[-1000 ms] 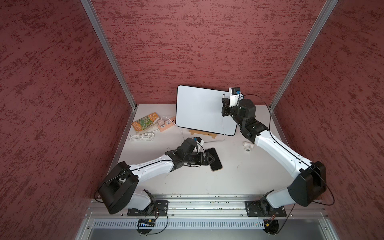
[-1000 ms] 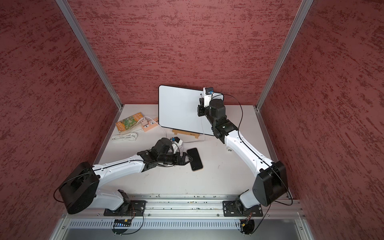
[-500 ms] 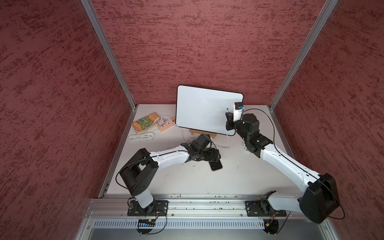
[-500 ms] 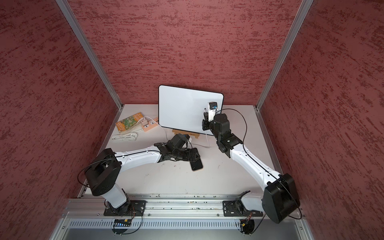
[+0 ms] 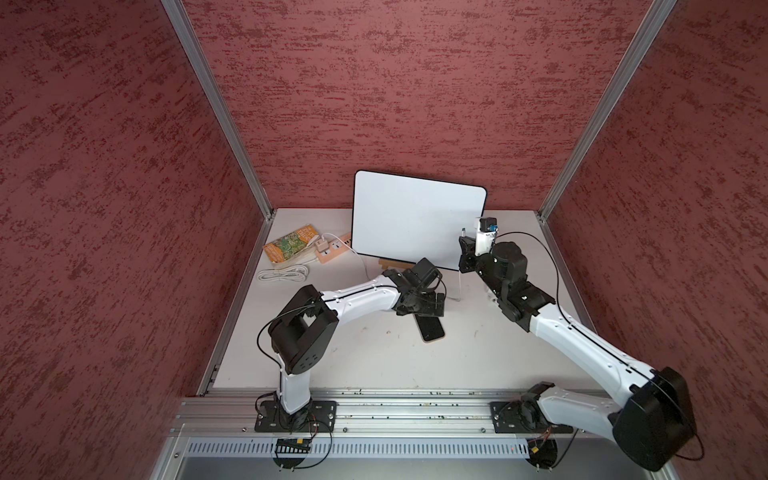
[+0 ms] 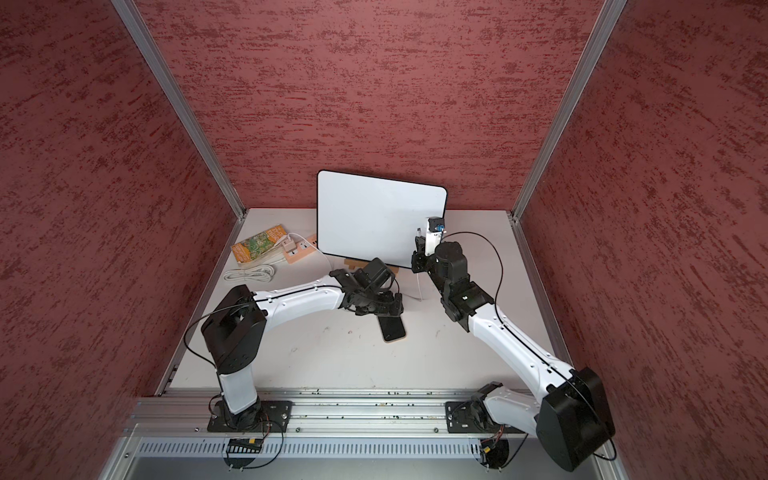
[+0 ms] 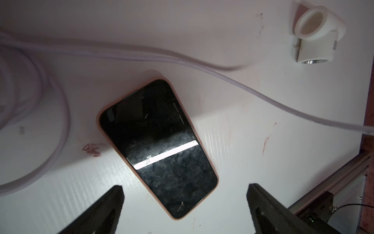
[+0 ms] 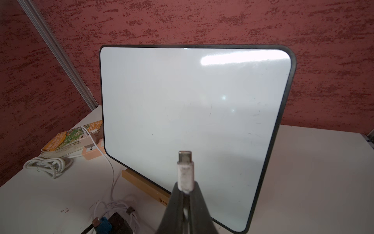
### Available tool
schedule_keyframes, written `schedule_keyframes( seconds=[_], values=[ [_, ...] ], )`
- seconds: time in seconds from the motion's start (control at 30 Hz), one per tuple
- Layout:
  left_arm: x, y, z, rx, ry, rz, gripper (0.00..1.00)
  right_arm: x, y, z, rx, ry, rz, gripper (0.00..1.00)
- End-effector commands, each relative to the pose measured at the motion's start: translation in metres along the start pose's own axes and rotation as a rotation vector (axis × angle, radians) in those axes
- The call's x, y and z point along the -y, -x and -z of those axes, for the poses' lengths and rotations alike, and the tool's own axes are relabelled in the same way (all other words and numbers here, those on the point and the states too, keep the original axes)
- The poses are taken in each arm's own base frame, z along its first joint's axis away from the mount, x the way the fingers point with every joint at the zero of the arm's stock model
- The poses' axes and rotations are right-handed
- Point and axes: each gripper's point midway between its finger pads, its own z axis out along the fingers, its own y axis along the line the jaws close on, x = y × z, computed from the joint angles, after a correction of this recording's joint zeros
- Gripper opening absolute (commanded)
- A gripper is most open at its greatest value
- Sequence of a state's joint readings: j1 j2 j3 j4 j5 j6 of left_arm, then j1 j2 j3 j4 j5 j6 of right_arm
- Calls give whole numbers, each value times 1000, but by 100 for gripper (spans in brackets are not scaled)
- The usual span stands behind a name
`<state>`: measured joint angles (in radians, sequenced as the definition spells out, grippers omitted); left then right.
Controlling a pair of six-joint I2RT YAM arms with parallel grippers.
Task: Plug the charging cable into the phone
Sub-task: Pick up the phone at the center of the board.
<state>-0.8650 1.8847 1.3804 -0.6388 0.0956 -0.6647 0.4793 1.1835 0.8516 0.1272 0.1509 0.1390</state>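
The left arm [image 5: 361,297] and the right arm [image 5: 582,345] are built the same: smooth white shells between black joint housings, with small dark screws in the white parts. Each arm has one big black block [image 5: 301,328] with rounded edges. Thin black cables [image 5: 552,259] loop beside the joints. Black base plates [image 5: 324,415] are near the lower edge of the frame. The left gripper [image 7: 185,187] has matt black, wedge-shaped fingers [image 7: 97,212].

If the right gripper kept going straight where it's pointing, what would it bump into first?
Probably the white board. The right gripper is shut on the charging cable, and its plug sticks out past the fingers toward the board, so the plug would touch first. The gap is hard to judge.
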Motion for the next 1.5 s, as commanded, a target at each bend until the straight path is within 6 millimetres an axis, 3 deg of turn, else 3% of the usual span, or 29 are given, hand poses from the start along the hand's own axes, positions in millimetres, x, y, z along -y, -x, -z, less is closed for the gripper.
schedule_keyframes(
  seconds=[0.0, 0.23, 0.57, 0.8, 1.17, 1.47],
  values=[
    [-30, -14, -4, -64, 170, 69, 100, 3, -6, 0, 4, -1, -32, 0],
    [-24, -12, -16, -79, 134, 227, 100, 6, -17, 3, -5, -11, -28, 0],
    [-11, -4, -20, -128, 114, 306, 100, 9, -27, 7, 3, -10, -31, 0],
    [-22, 0, -16, -160, 212, 410, 100, 13, -35, 8, 4, -21, -23, 0],
    [-15, 1, -32, -186, 235, 476, 100, 29, -46, 7, -4, -97, 16, 0],
    [-23, 6, -44, -173, 284, 492, 100, 35, -55, 5, -19, -110, 12, 0]
  ],
)
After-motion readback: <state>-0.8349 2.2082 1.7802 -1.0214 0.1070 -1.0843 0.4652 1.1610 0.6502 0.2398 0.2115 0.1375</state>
